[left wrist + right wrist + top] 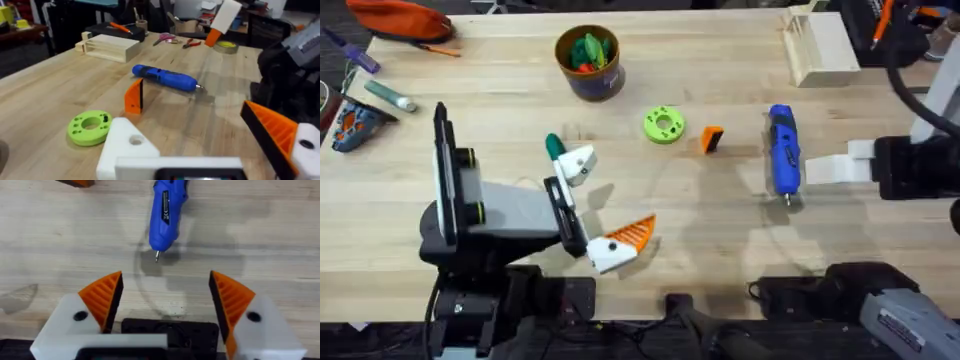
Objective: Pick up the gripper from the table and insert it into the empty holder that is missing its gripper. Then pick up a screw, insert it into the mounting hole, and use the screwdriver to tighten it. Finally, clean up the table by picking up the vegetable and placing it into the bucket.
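Observation:
My left gripper (605,200) stands open low over the table. One finger is a bare white holder (127,150) with its dark mounting hole (135,141); the other carries an orange ribbed pad (272,127). The loose orange gripper (711,139) stands on the wood beyond it, beside a lime disc. A dark green vegetable (554,146) lies against the holder's far side. The blue screwdriver (783,150) lies just ahead of my open right gripper (165,287), tip toward it. The bucket (588,62) stands at the back. A black screw stands in the lime disc.
A lime-green ring disc (664,125) lies between the bucket and the orange wedge. At the back right stands a wooden box (820,45). An orange pouch (400,18) and small tools sit at the far left. The bucket holds green and red toy pieces.

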Available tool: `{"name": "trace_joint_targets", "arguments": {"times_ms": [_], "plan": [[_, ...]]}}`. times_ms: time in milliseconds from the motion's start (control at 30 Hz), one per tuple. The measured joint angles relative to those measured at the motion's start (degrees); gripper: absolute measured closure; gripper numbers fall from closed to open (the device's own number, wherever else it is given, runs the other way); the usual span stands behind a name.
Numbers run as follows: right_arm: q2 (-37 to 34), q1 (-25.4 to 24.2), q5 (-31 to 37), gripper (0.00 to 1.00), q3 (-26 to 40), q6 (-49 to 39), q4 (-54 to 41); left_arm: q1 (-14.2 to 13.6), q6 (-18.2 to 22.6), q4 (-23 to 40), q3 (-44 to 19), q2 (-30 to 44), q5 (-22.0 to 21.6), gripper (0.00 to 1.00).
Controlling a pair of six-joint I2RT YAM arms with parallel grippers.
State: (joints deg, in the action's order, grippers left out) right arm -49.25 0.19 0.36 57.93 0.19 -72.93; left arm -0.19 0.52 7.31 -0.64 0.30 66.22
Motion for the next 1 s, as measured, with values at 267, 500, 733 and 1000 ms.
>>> {"name": "trace_joint_targets", "arguments": {"times_ms": [267,500,733,1000], "plan": [[0.01,0.00,0.00,0.035,0.00,0.01,0.01,0.00,5.43,0.85,-0.02,0.01,4.75,0.014],[0.00,0.00,0.00,0.035,0.00,0.02,0.02,0.00,6.04,0.88,-0.02,0.02,5.20,0.014],[0.00,0.00,0.00,0.035,0.00,0.02,0.02,0.00,6.23,0.90,-0.02,0.02,5.41,0.016],[0.02,0.00,0.00,0.035,0.00,0.02,0.00,0.00,6.25,0.94,-0.02,0.02,5.64,0.015]]}}
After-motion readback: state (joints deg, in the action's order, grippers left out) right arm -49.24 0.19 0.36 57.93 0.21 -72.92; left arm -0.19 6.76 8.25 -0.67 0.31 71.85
